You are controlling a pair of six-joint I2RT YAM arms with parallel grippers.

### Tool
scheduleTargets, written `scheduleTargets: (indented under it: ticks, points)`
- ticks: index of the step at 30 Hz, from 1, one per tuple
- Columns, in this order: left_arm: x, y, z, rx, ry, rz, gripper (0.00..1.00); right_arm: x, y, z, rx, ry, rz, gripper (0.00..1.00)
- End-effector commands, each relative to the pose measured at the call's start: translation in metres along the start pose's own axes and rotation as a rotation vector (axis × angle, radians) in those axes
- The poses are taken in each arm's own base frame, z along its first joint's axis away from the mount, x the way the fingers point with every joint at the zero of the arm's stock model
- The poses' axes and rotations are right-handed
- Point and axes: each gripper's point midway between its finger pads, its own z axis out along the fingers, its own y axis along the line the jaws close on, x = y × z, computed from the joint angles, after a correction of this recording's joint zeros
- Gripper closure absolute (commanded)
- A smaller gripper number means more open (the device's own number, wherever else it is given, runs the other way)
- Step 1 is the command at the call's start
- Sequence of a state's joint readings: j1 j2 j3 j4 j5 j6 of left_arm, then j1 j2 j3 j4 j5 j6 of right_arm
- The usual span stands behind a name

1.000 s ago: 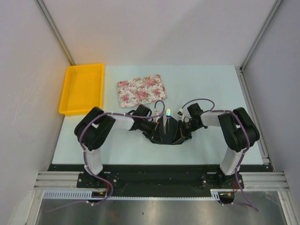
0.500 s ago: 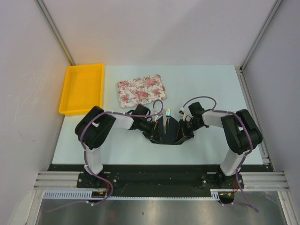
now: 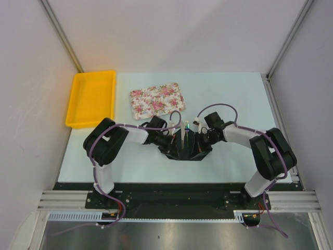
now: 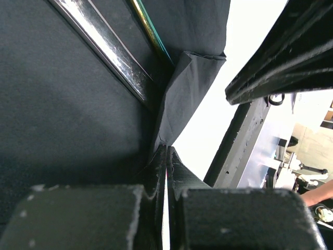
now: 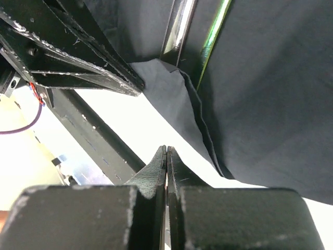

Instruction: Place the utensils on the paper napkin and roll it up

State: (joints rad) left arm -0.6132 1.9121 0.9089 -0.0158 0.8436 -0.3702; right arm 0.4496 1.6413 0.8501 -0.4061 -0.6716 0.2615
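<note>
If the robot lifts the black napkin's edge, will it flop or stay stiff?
Probably flop: the paper napkin creases and bends up where the left tool pinches it. It is likely light too, since one thin pinch holds the fold up. The shiny utensils might slide on it.

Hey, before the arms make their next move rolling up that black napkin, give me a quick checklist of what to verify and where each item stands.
1. Are the utensils on the napkin: ok, side by side along its middle.
2. Grip of left tool on a napkin fold: ok, shut on it.
3. Grip of right tool on napkin: cannot tell; it is shut, but the fold lies beside its tips.
4. Tools apart from each other: ok.
5. Napkin rolled: not ok, only its sides are lifted.
</note>
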Motion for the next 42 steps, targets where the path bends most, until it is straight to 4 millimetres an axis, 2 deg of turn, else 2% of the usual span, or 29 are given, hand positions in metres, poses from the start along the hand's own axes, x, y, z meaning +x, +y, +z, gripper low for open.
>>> scheduleTargets:
  ticks: [1,8,11,13,14,16,20,30,42]
  points:
    - [0.004,0.016,0.002,-0.052,-0.008,-0.011,1.00,-0.013,0.008,0.006,-0.029,-0.016,-0.018,1.00]
    - [-0.006,0.002,-0.004,0.006,-0.066,0.030,0.98,-0.013,-0.016,0.022,0.002,0.022,0.041,1.00]
    - [-0.009,-0.017,-0.010,0.111,-0.112,0.063,0.91,-0.014,-0.019,0.024,0.004,0.026,0.055,1.00]
    - [-0.024,-0.037,-0.019,0.184,-0.191,0.143,0.86,-0.014,-0.019,0.025,0.002,0.025,0.059,1.00]
    - [-0.020,-0.041,-0.021,0.202,-0.199,0.122,0.84,-0.014,-0.018,0.025,-0.002,0.026,0.057,1.00]
    - [-0.031,-0.054,-0.027,0.249,-0.260,0.178,0.80,-0.013,-0.019,0.025,-0.001,0.030,0.063,1.00]
    - [-0.042,-0.064,-0.027,0.313,-0.302,0.130,0.77,-0.013,-0.019,0.024,-0.007,0.029,0.068,1.00]
    - [-0.055,-0.064,-0.008,0.372,-0.348,0.010,0.75,-0.019,-0.020,0.021,-0.024,0.019,0.093,1.00]
    - [-0.063,-0.034,0.013,0.300,-0.360,-0.096,0.82,-0.022,-0.023,0.022,-0.030,0.021,0.119,1.00]
